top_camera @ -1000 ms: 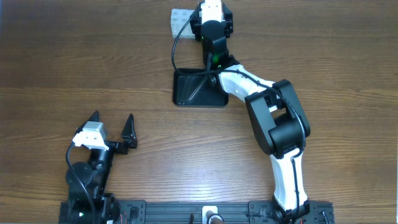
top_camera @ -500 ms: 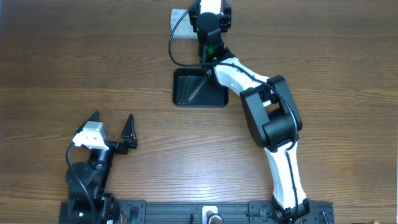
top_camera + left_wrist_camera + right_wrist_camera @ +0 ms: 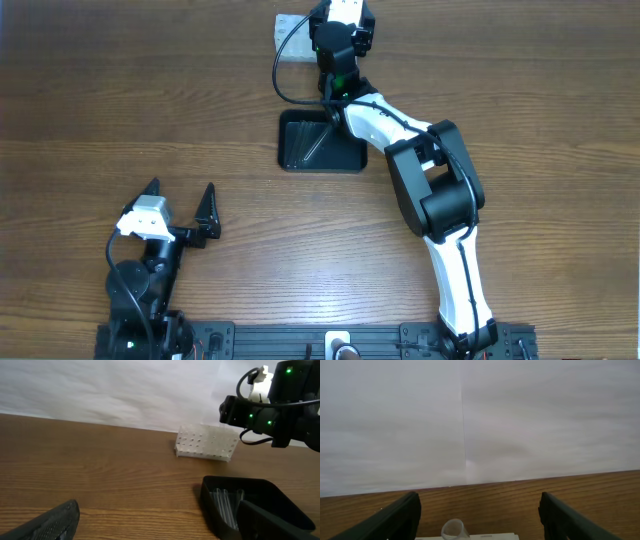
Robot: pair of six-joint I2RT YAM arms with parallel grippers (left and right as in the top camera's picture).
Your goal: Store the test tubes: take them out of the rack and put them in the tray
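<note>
The white test tube rack (image 3: 290,25) stands at the table's far edge, also seen as a perforated block (image 3: 206,443). In front of it lies the black tray (image 3: 296,152) with a few clear tubes (image 3: 226,505) inside. My right gripper (image 3: 340,14) hangs over the rack's right end. In its wrist view it (image 3: 479,502) is open, with one tube's round mouth (image 3: 453,529) standing up from the rack between the fingers, untouched. My left gripper (image 3: 181,190) rests open near the front left, far from the rack, holding nothing.
A white wall rises right behind the rack. The right arm's white links (image 3: 385,120) stretch over the tray's right side. Bare wooden table (image 3: 120,90) spreads left and right of the tray.
The right gripper has moved a little farther toward the table's back edge, over the rack. The left arm has not moved.
</note>
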